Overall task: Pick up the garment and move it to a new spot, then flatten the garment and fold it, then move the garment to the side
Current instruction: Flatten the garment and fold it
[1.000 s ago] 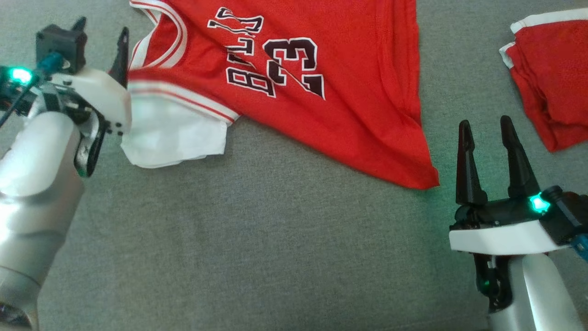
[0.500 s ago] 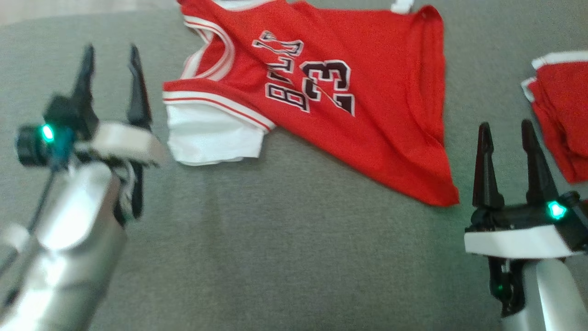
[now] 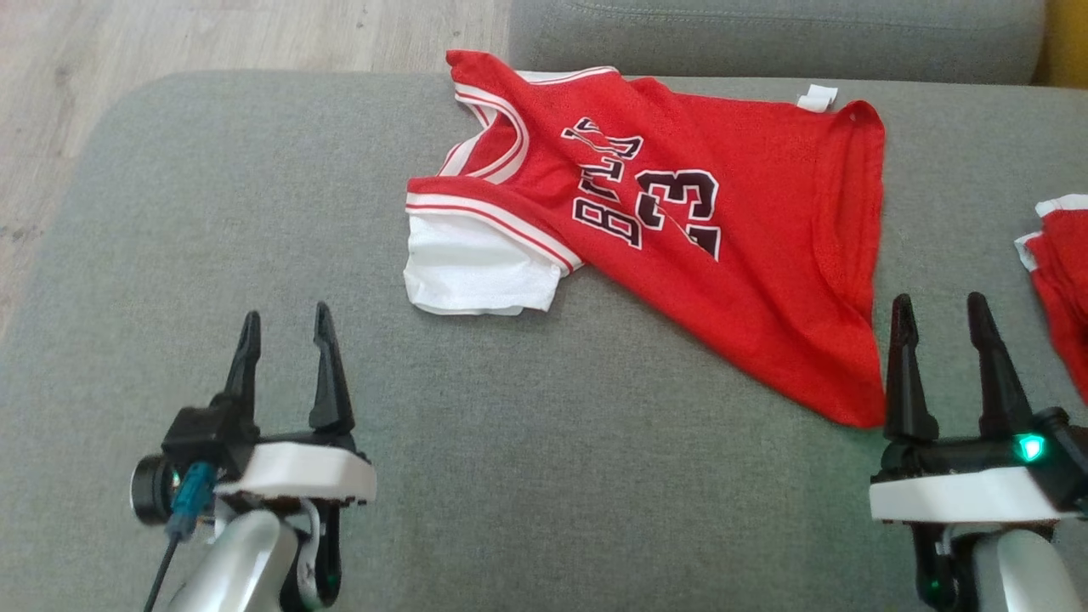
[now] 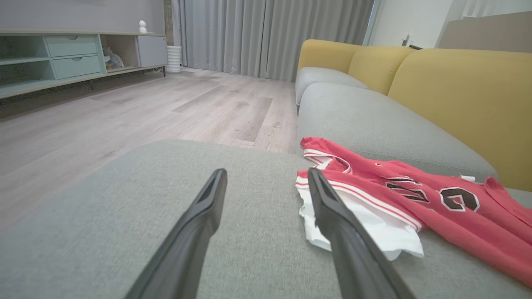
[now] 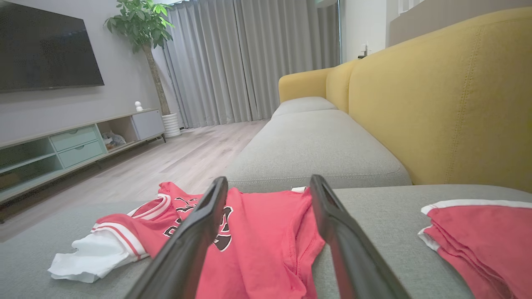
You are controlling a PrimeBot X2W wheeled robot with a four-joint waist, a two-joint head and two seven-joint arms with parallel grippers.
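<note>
Grey sofa cushion [image 3: 510, 476] carries everything we see, with wooden floor [image 3: 212, 34] beyond its far edge. We find the red jersey [image 3: 765, 280], numbered 23, lying spread and creased on the cushion, its white part [image 3: 476, 276] at the left end. Our left claw [image 3: 285, 316] hangs released, down-left of the jersey and well apart from it. Our right claw [image 3: 939, 302] is released too, empty, just beside the jersey's lower right corner. Another red garment [image 3: 1062, 280] lies to the right of the jersey.
</note>
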